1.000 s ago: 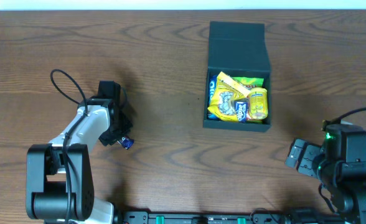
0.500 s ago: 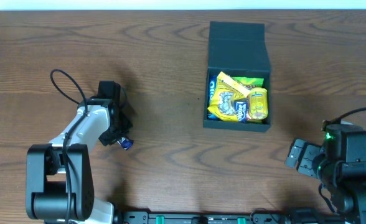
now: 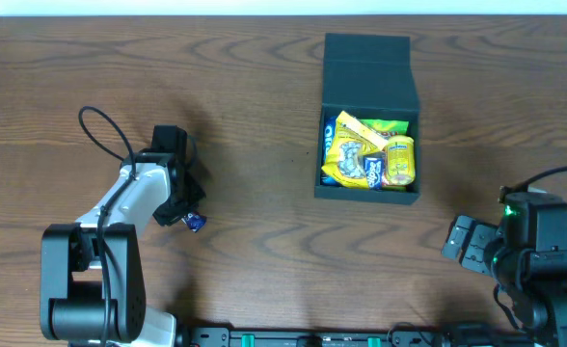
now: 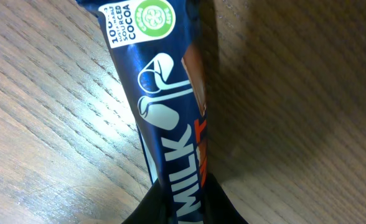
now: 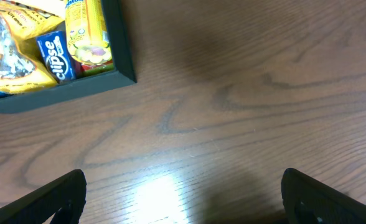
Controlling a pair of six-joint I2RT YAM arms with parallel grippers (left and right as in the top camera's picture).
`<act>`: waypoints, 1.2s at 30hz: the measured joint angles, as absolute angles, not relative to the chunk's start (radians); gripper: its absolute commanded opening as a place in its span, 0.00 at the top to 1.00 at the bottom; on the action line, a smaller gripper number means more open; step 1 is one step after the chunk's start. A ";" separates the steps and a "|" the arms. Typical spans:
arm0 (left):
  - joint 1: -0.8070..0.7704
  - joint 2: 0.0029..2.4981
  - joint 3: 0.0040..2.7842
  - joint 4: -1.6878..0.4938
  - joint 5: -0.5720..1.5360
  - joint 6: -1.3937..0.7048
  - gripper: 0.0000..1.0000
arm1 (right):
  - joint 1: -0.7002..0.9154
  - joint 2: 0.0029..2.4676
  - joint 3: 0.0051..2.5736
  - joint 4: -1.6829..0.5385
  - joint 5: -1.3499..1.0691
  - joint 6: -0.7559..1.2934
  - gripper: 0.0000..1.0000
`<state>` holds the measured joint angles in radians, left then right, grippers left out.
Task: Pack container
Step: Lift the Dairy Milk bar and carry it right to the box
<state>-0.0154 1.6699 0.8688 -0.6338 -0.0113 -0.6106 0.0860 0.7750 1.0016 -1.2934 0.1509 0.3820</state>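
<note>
Looking down from overhead, we find the container (image 3: 365,191) toward 1 o'clock from the middle of the wooden table (image 3: 264,116). Its lid (image 3: 368,72) is thrown back toward 12 o'clock and its open well faces up. Yellow snack packets (image 3: 375,145) fill the well, with a blue-and-white packet (image 3: 334,152) along the 9 o'clock wall.

We see the left gripper (image 3: 189,216) well apart from the box, out toward 8 o'clock of the table, at the end of the white left arm (image 3: 129,198). A dark blue chocolate bar (image 3: 197,223) pokes out at its tip. In the left wrist view the bar (image 4: 164,106) runs from 12 o'clock down to 6 o'clock. We read "MILK" in white along it and "COCOA" beside a green round mark at its upper end. Its lower end disappears between dark fingers (image 4: 201,202) that meet around it at the bottom edge, so we take the jaws as clamped on the bar. Wood grain lies close behind the wrapper.

We find the right gripper (image 3: 462,241) toward 4 o'clock of the table. In its wrist view its fingertips (image 5: 52,193) stand wide apart at the lower corners, with only bare wood between them and nothing held. The container's corner (image 5: 124,68) sits at 10 o'clock in that view. A small blue "eclipse" packet (image 5: 57,48) and a yellow packet (image 5: 89,31) lie just inside it.
</note>
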 measured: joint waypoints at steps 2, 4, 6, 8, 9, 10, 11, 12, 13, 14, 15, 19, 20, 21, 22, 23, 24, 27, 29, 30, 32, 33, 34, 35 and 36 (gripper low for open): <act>-0.015 1.670 0.869 -0.634 -0.012 -0.601 0.89 | 0.086 0.775 1.002 -1.293 0.151 0.382 0.01; -0.015 1.669 0.869 -0.635 -0.012 -0.596 0.89 | 0.086 0.775 1.002 -1.293 0.151 0.382 0.01; -0.016 1.668 0.869 -0.643 -0.016 -0.593 0.90 | 0.086 0.775 1.002 -1.293 0.151 0.382 0.01; -0.016 1.666 0.869 -0.659 -0.023 -0.588 0.93 | 0.086 0.775 1.002 -1.293 0.151 0.382 0.01; -0.016 1.664 0.869 -0.668 -0.027 -0.583 0.94 | 0.086 0.775 1.002 -1.293 0.151 0.382 0.01; -0.016 1.662 0.871 -0.681 -0.029 -0.578 0.94 | 0.086 0.775 1.002 -1.293 0.151 0.382 0.01; -0.016 1.659 0.875 -0.695 -0.030 -0.576 0.94 | 0.086 0.775 1.002 -1.293 0.151 0.382 0.01; -0.016 1.655 0.883 -0.708 -0.030 -0.574 0.94 | 0.086 0.775 1.002 -1.293 0.151 0.382 0.01; -0.018 1.649 0.895 -0.722 -0.030 -0.570 0.94 | 0.086 0.775 1.002 -1.293 0.151 0.382 0.01; -0.020 1.644 0.909 -0.735 -0.031 -0.567 0.94 | 0.086 0.775 1.002 -1.293 0.151 0.382 0.01; -0.024 1.636 0.929 -0.752 -0.033 -0.563 0.93 | 0.086 0.775 1.002 -1.293 0.151 0.382 0.01; -0.056 1.610 1.031 -0.822 -0.033 -0.545 0.93 | 0.086 0.775 1.002 -1.293 0.151 0.382 0.01; -0.067 1.605 1.060 -0.844 -0.034 -0.542 0.93 | 0.086 0.775 1.002 -1.293 0.151 0.382 0.01; -0.076 1.604 1.084 -0.862 -0.034 -0.540 0.93 | 0.086 0.775 1.002 -1.293 0.150 0.382 0.01; -0.091 1.602 1.115 -0.885 -0.034 -0.537 0.92 | 0.086 0.775 1.002 -1.293 0.150 0.382 0.01; -0.104 1.602 1.140 -0.902 -0.034 -0.533 0.93 | 0.086 0.775 1.002 -1.293 0.150 0.382 0.01; -0.123 1.602 1.173 -0.926 -0.034 -0.525 0.93 | 0.086 0.775 1.002 -1.292 0.150 0.382 0.01; -0.177 1.602 1.256 -0.981 -0.033 -0.517 0.89 | 0.086 0.775 1.002 -1.291 0.150 0.382 0.01; -0.221 1.602 1.323 -1.009 -0.031 -0.514 0.89 | 0.086 0.775 1.001 -1.291 0.150 0.382 0.01; -0.247 1.602 1.359 -1.023 -0.027 -0.508 0.89 | 0.086 0.775 1.001 -1.291 0.151 0.382 0.01; -0.291 1.602 1.422 -1.041 -0.021 -0.496 0.89 | 0.086 0.775 1.001 -1.291 0.151 0.382 0.01; -0.314 1.602 1.454 -1.051 -0.015 -0.493 0.89 | 0.086 0.775 1.001 -1.290 0.150 0.382 0.01; -0.337 1.602 1.484 -1.062 -0.010 -0.492 0.89 | 0.086 0.775 1.001 -1.291 0.151 0.382 0.01; -0.357 1.602 1.510 -1.071 -0.006 -0.490 0.89 | 0.086 0.775 1.001 -1.291 0.151 0.382 0.01; -0.376 1.602 1.534 -1.078 -0.004 -0.489 0.89 | 0.086 0.775 1.001 -1.291 0.150 0.382 0.01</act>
<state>-0.3763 1.6024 1.5337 -1.0779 -0.0044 -0.4889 0.0860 0.7750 1.0012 -1.2907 0.1505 0.3820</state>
